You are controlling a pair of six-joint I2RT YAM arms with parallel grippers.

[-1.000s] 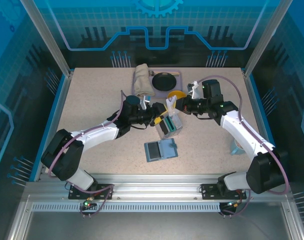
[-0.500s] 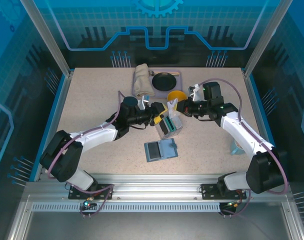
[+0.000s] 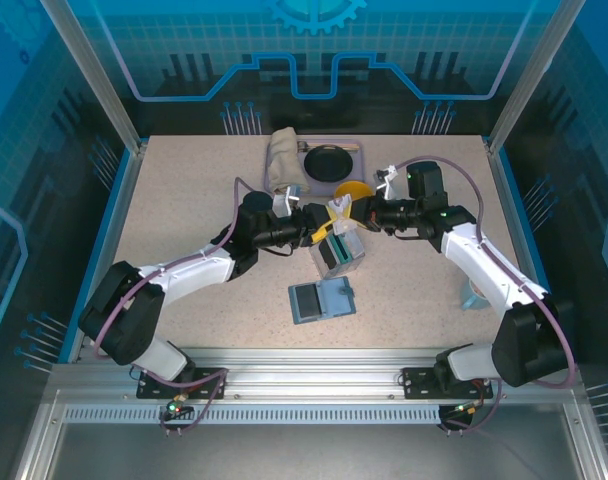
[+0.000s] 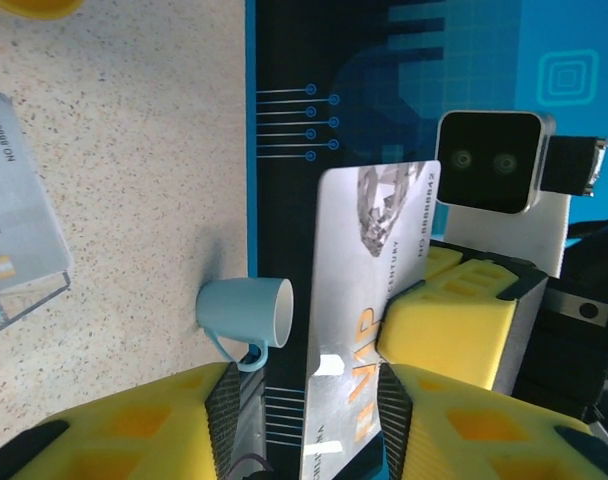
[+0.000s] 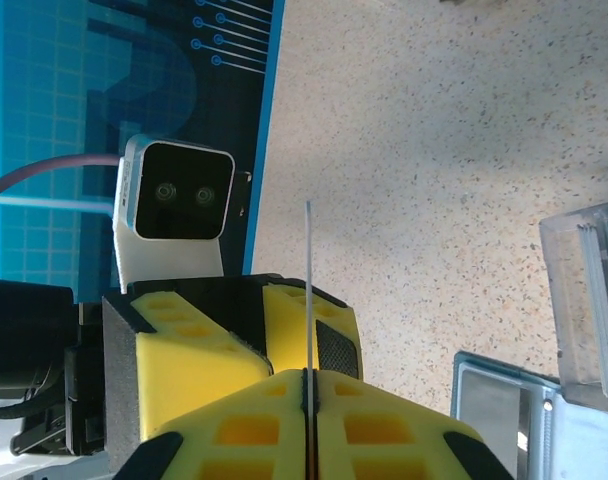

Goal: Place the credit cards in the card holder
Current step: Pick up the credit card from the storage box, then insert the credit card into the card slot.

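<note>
Top external: just beyond the clear case (image 3: 341, 250), the right gripper (image 5: 307, 378) pinches a pale credit card (image 4: 369, 260); the left gripper (image 4: 309, 388) is half open around it. The card holder (image 3: 322, 299) lies nearer.

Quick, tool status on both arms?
Left tool: open, fingers either side of the credit card, not clamped.
Right tool: shut on the credit card.

The left arm (image 3: 184, 270) and right arm (image 3: 489, 262) reach inward, tips meeting; the right tool (image 5: 307, 395) clamps a card (image 4: 369, 240), the left tool (image 4: 304, 410) gapes around it.
</note>
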